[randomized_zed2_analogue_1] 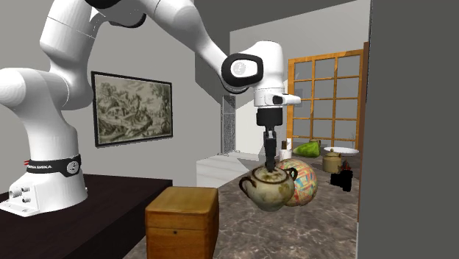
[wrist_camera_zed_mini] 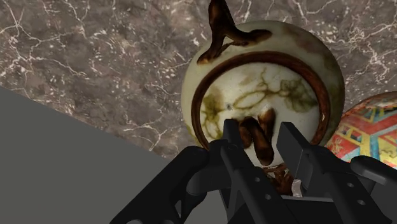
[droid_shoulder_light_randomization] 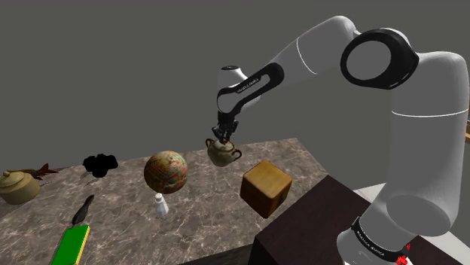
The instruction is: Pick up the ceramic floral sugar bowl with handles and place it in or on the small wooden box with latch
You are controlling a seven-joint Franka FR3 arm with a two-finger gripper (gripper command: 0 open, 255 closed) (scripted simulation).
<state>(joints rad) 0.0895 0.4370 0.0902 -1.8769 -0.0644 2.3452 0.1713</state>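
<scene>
Patterned ball (droid_shoulder_light_randomization: 166, 172), white shaker (droid_shoulder_light_randomization: 160, 205), green book (droid_shoulder_light_randomization: 71, 245)

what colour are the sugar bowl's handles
Dark brown handles on a cream sugar bowl; clearest in the wrist view.

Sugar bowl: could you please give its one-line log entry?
end effector: shut on sugar bowl | lifted off table | wooden box: top bare

shoulder high, second low, wrist close
</scene>
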